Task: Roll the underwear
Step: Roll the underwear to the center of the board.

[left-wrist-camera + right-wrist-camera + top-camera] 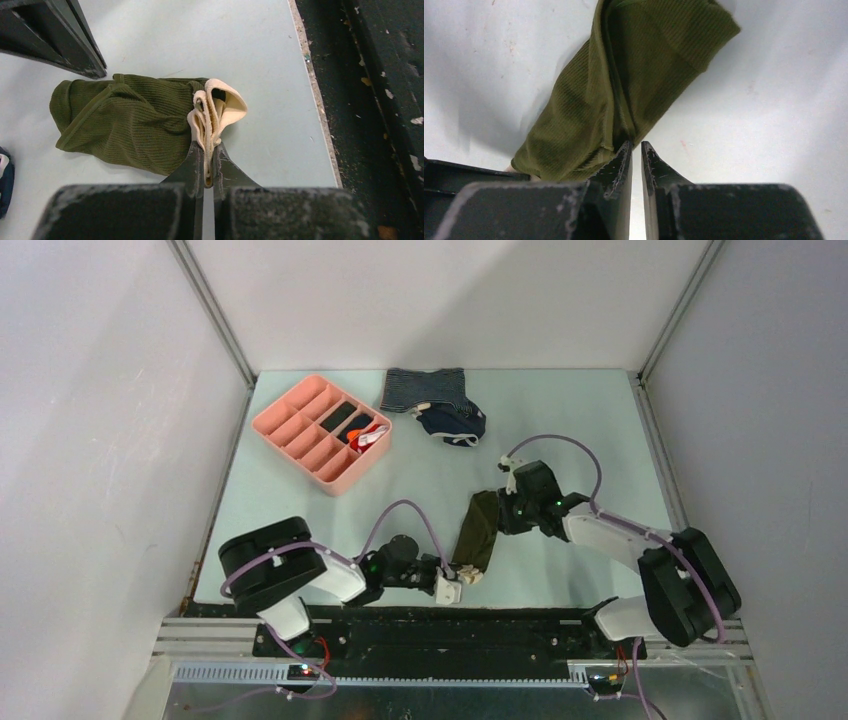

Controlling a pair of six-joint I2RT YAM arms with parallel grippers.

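Underwear (478, 530), one green piece, lies folded long on the table (580, 440) between two grippers. The left gripper (208, 146) pinches its cream end. The right gripper (636, 145) is nearly pressed together at the other end; I cannot tell if it holds cloth. One pink tray (270, 430) sits far back.

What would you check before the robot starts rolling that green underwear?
1. Left gripper pinches the cream-lined end of the underwear: ok.
2. Right gripper grips the far end: cannot tell; its jaws sit almost shut at the cloth's edge.
3. The underwear is folded into a narrow strip: ok.
4. Strip lies flat: not ok; the cream end gapes open.
5. Pink tray, striped garment and navy garment lie apart from the strip: ok.
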